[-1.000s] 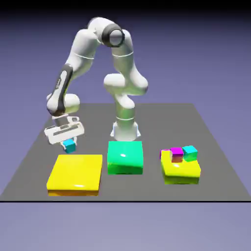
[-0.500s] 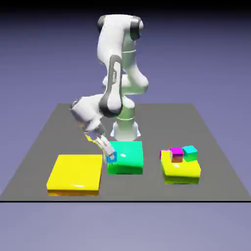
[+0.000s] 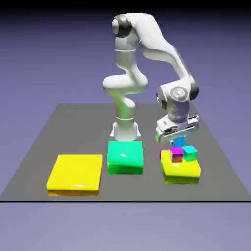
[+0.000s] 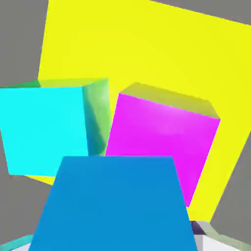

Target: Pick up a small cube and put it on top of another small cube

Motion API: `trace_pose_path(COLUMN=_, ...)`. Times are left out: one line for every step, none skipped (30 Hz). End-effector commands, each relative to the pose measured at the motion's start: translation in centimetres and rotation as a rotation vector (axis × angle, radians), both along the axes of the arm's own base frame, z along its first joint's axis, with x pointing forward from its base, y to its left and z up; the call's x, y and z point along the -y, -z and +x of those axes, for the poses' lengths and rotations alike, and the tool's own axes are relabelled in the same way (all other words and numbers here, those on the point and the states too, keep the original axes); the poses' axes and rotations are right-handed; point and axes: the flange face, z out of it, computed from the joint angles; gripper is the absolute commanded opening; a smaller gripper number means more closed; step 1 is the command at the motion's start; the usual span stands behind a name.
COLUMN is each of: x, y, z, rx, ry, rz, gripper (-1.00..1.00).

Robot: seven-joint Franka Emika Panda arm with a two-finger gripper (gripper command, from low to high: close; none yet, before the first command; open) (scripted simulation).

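Three flat blocks sit on my dark tabletop (image 3: pixel 39 147), listed by size: a wide yellow slab (image 3: pixel 75 172) toward the exterior view's left, a green block (image 3: pixel 125 157) in the middle before the robot's base, and a smaller yellow block (image 3: pixel 182 171) toward the exterior view's right. Next, the white arm, bent over and reaching down above that right-hand yellow block. Next, two cubes resting on the yellow block's top: a teal cube (image 3: pixel 190 153) and a magenta cube (image 3: pixel 176 154), side by side and close together; in the hand view they show as the teal cube (image 4: pixel 46 130) on the left and the magenta cube (image 4: pixel 162 142) on the right, a narrow gap between them. Last and smallest, the small cube (image 3: pixel 179 141), plain blue, carried by the gripper (image 3: pixel 178 138) with its fingers closed against the cube's sides; in the hand view the small cube (image 4: pixel 115 203) fills the lower middle and hides nearly all of the fingers. It hangs in the air just above the two resting cubes, touching neither as far as I can tell. Progress, as I judge it: pickup done and carry near its end. Left: lining up squarely over one cube (which one is meant I cannot say, though the hand view looks slightly more over the magenta one), lowering, releasing, and withdrawing without knocking the neighbour.
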Motion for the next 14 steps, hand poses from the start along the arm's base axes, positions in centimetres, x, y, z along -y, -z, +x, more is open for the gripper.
trace_pose_path(x=1.1, y=1.0, z=-0.1, rx=-0.023, ry=0.003, rz=-0.053, gripper=-1.00)
trace_pose_path(x=1.2, y=1.9, z=-0.9, rx=-0.046, ry=-0.021, rz=-0.104, gripper=-1.00)
trace_pose_path(x=1.4, y=2.8, z=-1.7, rx=-0.066, ry=-0.044, rz=-0.156, gripper=-1.00)
trace_pose_path(x=1.8, y=3.7, z=-2.4, rx=-0.086, ry=-0.061, rz=-0.207, gripper=-1.00)
trace_pose_path(x=3.3, y=4.5, z=-2.0, rx=-0.113, ry=-0.005, rz=-0.238, gripper=-1.00)
trace_pose_path(x=3.4, y=4.5, z=-2.0, rx=-0.113, ry=-0.005, rz=-0.238, gripper=-1.00)
trace_pose_path(x=3.6, y=6.0, z=-2.3, rx=-0.112, ry=-0.005, rz=-0.239, gripper=-1.00)
trace_pose_path(x=3.8, y=7.4, z=-2.7, rx=-0.112, ry=-0.005, rz=-0.239, gripper=-1.00)
trace_pose_path(x=4.1, y=8.8, z=-3.2, rx=-0.112, ry=-0.005, rz=-0.239, gripper=-1.00)
trace_pose_path(x=4.4, y=10.1, z=-3.8, rx=-0.113, ry=-0.005, rz=-0.239, gripper=-1.00)
trace_pose_path(x=4.5, y=10.9, z=-4.1, rx=-0.113, ry=-0.005, rz=-0.238, gripper=-1.00)
trace_pose_path(x=4.5, y=10.9, z=-4.1, rx=-0.113, ry=-0.005, rz=-0.238, gripper=1.00)
trace_pose_path(x=4.5, y=10.9, z=-4.1, rx=-0.113, ry=-0.005, rz=-0.238, gripper=1.00)
trace_pose_path(x=4.3, y=9.6, z=-3.5, rx=-0.112, ry=-0.005, rz=-0.239, gripper=1.00)
